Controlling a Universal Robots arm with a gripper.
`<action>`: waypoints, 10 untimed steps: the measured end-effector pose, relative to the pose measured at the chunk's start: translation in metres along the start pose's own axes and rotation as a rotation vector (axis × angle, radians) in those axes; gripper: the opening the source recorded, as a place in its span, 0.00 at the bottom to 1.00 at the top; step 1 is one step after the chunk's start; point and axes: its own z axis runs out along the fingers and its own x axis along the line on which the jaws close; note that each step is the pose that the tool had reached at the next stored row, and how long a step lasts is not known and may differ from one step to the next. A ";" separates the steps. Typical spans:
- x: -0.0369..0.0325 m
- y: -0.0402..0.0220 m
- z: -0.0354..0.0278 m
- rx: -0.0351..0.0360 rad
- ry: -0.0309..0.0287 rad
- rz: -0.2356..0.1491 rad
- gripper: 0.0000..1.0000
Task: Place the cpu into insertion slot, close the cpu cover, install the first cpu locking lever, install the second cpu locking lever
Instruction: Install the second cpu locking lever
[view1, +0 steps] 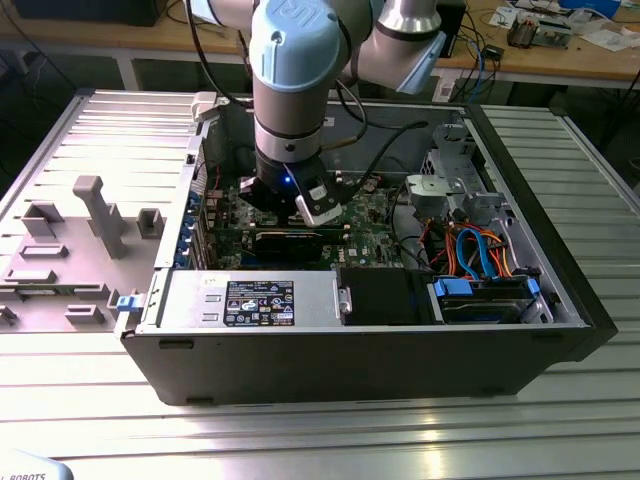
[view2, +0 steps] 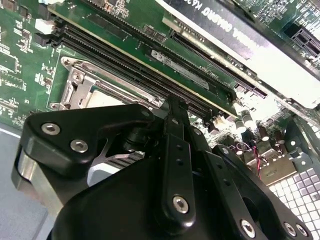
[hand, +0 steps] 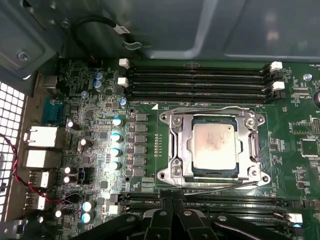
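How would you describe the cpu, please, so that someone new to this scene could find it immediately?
Start at the open computer case on the ribbed metal table, then the green motherboard inside it. In the first wrist view, between two banks of long black memory slots, sits a silvery square cpu cover. The cpu is the flat, dull grey-beige square showing through its window, the plainest surface on the board.

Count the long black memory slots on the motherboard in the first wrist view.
About 8 visible. Four lie side by side on one side of the cpu. About four lie on the opposite side. There the claw may hide more.
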 end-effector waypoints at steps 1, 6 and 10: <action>-0.0001 -0.0004 0.0021 -0.0027 0.0003 0.000 0.11; -0.0002 -0.0013 0.0057 -0.0094 0.0028 0.000 0.11; -0.0002 -0.0022 0.0099 -0.0159 0.0037 0.000 0.11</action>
